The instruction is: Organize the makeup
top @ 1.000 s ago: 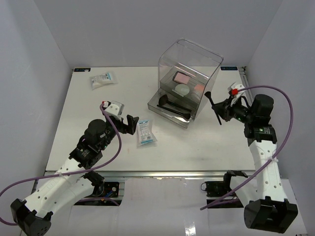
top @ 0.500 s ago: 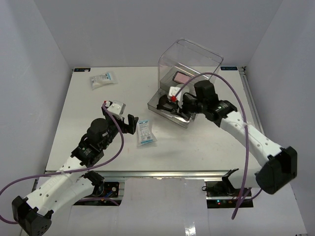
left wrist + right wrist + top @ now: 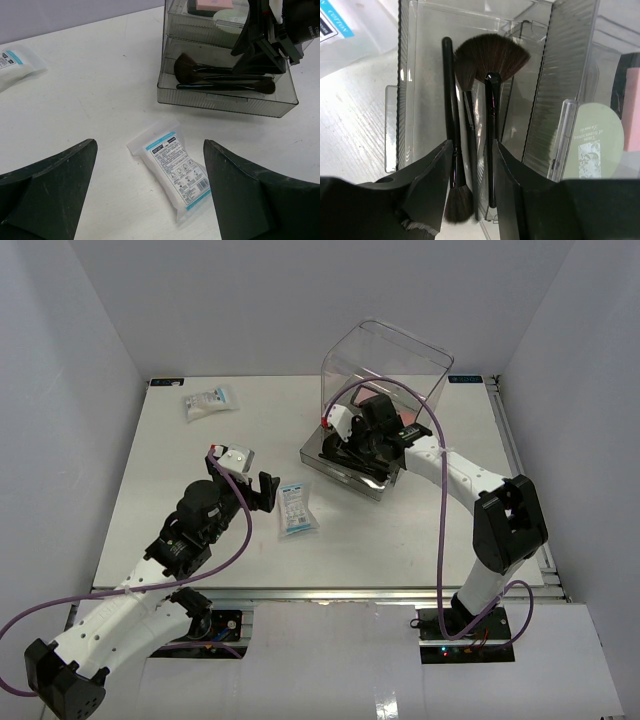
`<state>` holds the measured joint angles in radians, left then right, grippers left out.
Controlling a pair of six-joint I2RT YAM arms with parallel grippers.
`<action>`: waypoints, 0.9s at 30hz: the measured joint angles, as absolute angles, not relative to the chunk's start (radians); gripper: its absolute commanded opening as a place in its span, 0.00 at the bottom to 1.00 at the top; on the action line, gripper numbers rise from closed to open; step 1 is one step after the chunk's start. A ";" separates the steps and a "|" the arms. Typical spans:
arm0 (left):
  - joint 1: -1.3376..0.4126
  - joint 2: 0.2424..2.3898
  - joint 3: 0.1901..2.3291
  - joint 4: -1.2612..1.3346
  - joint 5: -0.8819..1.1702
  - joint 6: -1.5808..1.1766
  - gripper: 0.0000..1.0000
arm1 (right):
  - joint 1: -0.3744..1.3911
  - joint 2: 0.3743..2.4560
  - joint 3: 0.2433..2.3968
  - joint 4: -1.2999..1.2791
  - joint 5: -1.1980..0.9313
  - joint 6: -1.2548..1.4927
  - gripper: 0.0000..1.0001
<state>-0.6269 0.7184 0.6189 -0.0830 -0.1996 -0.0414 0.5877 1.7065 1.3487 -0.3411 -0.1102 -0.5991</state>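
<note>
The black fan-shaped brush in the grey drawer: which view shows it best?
The right wrist view: the black fan-shaped brush lies close, bristles spread. The left wrist view shows it smaller, from the side. In the top view the right arm mostly hides it.

black brushes (image 3: 492, 60), pink palette (image 3: 632, 112), white-and-blue packet (image 3: 176, 167)
</note>
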 measured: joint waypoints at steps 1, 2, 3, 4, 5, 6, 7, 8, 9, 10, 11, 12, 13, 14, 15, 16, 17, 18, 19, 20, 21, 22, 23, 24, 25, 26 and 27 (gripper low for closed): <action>-0.626 0.718 0.619 -0.083 -0.199 -0.041 0.98 | 0.588 1.708 1.349 -0.341 -0.105 -0.596 0.53; -0.626 0.718 0.619 -0.083 -0.199 -0.041 0.98 | 0.588 1.708 1.351 -0.342 -0.103 -0.593 0.55; -0.625 0.718 0.619 -0.083 -0.199 -0.041 0.98 | 0.587 1.708 1.354 -0.342 -0.106 -0.588 0.56; -0.625 0.718 0.619 -0.083 -0.199 -0.041 0.98 | 0.587 1.708 1.358 -0.342 -0.113 -0.583 0.56; -0.625 0.717 0.619 -0.083 -0.199 -0.041 0.98 | 0.587 1.707 1.362 -0.342 -0.123 -0.580 0.53; -0.625 0.717 0.619 -0.083 -0.199 -0.041 0.98 | 0.587 1.705 1.366 -0.348 -0.145 -0.580 0.50; -0.625 0.716 0.619 -0.083 -0.199 -0.041 0.98 | 0.587 1.703 1.371 -0.357 -0.175 -0.582 0.45; -0.625 0.715 0.619 -0.083 -0.199 -0.041 0.98 | 0.587 1.698 1.374 -0.371 -0.213 -0.588 0.39; -0.625 0.715 0.619 -0.083 -0.199 -0.041 0.98 | 0.587 1.690 1.377 -0.388 -0.251 -0.595 0.32; -0.625 0.714 0.619 -0.083 -0.199 -0.041 0.98 | 0.588 1.682 1.380 -0.407 -0.302 -0.607 0.25; -0.625 0.713 0.619 -0.083 -0.199 -0.041 0.98 | 0.589 1.675 1.381 -0.430 -0.367 -0.626 0.17; -0.625 0.712 0.619 -0.084 -0.199 -0.041 0.98 | 0.591 1.669 1.381 -0.454 -0.426 -0.646 0.14; -0.625 0.711 0.619 -0.083 -0.199 -0.041 0.98 | 0.600 1.666 1.381 -0.475 -0.467 -0.664 0.11; -0.625 0.709 0.619 -0.083 -0.199 -0.041 0.98 | 0.614 1.666 1.381 -0.494 -0.494 -0.680 0.09; -0.625 0.708 0.619 -0.083 -0.199 -0.041 0.98 | 0.634 1.668 1.381 -0.509 -0.506 -0.693 0.08; -0.624 0.707 0.619 -0.083 -0.199 -0.041 0.98 | 0.657 1.674 1.381 -0.520 -0.506 -0.700 0.08; -0.624 0.706 0.619 -0.083 -0.199 -0.041 0.98 | 0.680 1.685 1.383 -0.525 -0.497 -0.702 0.08; -0.624 0.705 0.619 -0.083 -0.199 -0.041 0.98 | 0.702 1.701 1.387 -0.526 -0.483 -0.701 0.08; -0.623 0.705 0.619 -0.083 -0.199 -0.041 0.98 | 0.723 1.720 1.391 -0.527 -0.464 -0.696 0.08; -0.623 0.705 0.619 -0.083 -0.199 -0.041 0.98 | 0.741 1.744 1.397 -0.528 -0.434 -0.683 0.08; -0.623 0.705 0.619 -0.083 -0.199 -0.041 0.98 | 0.752 1.767 1.403 -0.522 -0.397 -0.665 0.08; -0.622 0.705 0.619 -0.083 -0.199 -0.041 0.98 | 0.755 1.788 1.406 -0.514 -0.363 -0.653 0.08; -0.621 0.705 0.619 -0.083 -0.199 -0.041 0.98 | 0.757 1.808 1.409 -0.506 -0.329 -0.642 0.09; -0.620 0.705 0.619 -0.083 -0.199 -0.041 0.98 | 0.759 1.827 1.412 -0.499 -0.292 -0.630 0.10; -0.619 0.705 0.619 -0.083 -0.199 -0.041 0.98 | 0.759 1.841 1.413 -0.495 -0.240 -0.617 0.11; -0.618 0.705 0.619 -0.083 -0.199 -0.041 0.98 | 0.759 1.853 1.416 -0.488 -0.187 -0.606 0.15; -0.617 0.705 0.619 -0.083 -0.199 -0.041 0.98 | 0.759 1.863 1.418 -0.478 -0.133 -0.593 0.21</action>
<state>-0.6173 0.7048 0.6189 -0.0834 -0.1989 -0.0414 0.7586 1.8633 1.4184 -0.4777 -0.1328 -0.5926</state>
